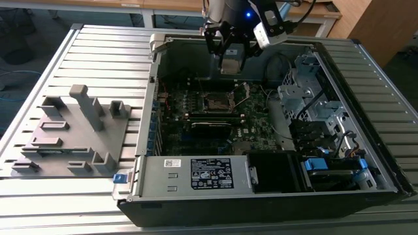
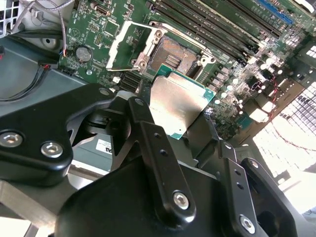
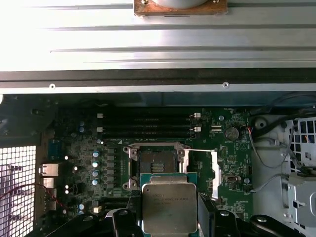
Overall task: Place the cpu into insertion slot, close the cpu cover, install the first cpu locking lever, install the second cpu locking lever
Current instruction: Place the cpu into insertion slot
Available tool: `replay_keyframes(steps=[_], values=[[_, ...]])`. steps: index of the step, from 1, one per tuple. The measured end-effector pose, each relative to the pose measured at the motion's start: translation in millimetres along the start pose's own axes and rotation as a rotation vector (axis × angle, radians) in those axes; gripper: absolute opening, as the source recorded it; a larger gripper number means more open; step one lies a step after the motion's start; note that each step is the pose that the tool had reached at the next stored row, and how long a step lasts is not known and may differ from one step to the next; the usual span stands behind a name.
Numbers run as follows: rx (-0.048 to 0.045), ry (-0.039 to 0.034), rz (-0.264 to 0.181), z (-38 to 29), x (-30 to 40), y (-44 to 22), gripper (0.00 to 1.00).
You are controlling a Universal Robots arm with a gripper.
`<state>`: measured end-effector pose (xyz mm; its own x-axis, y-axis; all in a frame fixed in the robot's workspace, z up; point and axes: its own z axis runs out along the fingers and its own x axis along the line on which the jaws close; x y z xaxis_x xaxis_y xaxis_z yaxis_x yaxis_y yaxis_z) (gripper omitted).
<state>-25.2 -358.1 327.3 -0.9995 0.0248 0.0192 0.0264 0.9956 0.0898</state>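
Gripper [image 1: 230, 55] first: you have it poised over the far end of the open case, its fingers [image 2: 146, 129] pressed in on two opposite edges of the cpu [image 3: 169, 207]. Held that way, the chip hangs flat with its metal top toward the wrist cameras and its underside free to meet the socket.

Working down from the biggest thing, the slatted table [image 1: 98, 54] carries the case [image 1: 261, 213] lying on its side with the panel off. That is why you can reach the board [image 1: 189, 139] straight from above.

On the board, the slot [image 3: 155, 162] sits just beside the long memory strips. Its dark centre is bare, so nothing is seated yet. The cover [image 3: 214, 173] stands tipped up at the slot's edge, on the exterior view's right of it, which leaves the opening clear for a straight descent.

Your cpu is in the air, well apart from the board. In both wrist views it hangs near the slot, overlapping the rim closest to the fingers and not the dark centre. I judge the first step is under way and not finished, with cover and levers untouched.

Smallest last: the thin wire [image 3: 200, 149] running from the slot's corner toward the cover is probably one of the locking levers, unlatched, though it is too fine to be sure
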Motion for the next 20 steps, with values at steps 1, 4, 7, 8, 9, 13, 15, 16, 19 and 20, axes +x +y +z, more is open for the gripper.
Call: replay_keyframes(steps=[1,4,7,8,9,13,15,16,19,20], values=[[0.0003,0.0001,0.0,0.9,0.0,-0.1,0.54],[0.0003,-0.0002,0.0,4.9,0.1,-0.4,0.54],[0.0003,-0.0027,0.0,9.6,1.5,-0.9,0.54],[0.0002,-0.0048,0.0,10.8,2.2,-1.0,0.54],[0.0001,-0.007,-0.001,11.9,2.9,-1.1,0.54],[-0.0005,-0.0188,-0.003,16.8,7.0,-1.7,0.54],[-0.0005,-0.022,-0.003,18.2,8.0,-1.8,0.54],[-0.0002,-0.022,-0.003,18.2,8.0,-1.8,0.54],[-0.0003,-0.0221,-0.004,18.3,8.0,-1.9,0.54],[-0.0004,-0.0221,-0.003,18.4,8.0,-1.9,0.54]])
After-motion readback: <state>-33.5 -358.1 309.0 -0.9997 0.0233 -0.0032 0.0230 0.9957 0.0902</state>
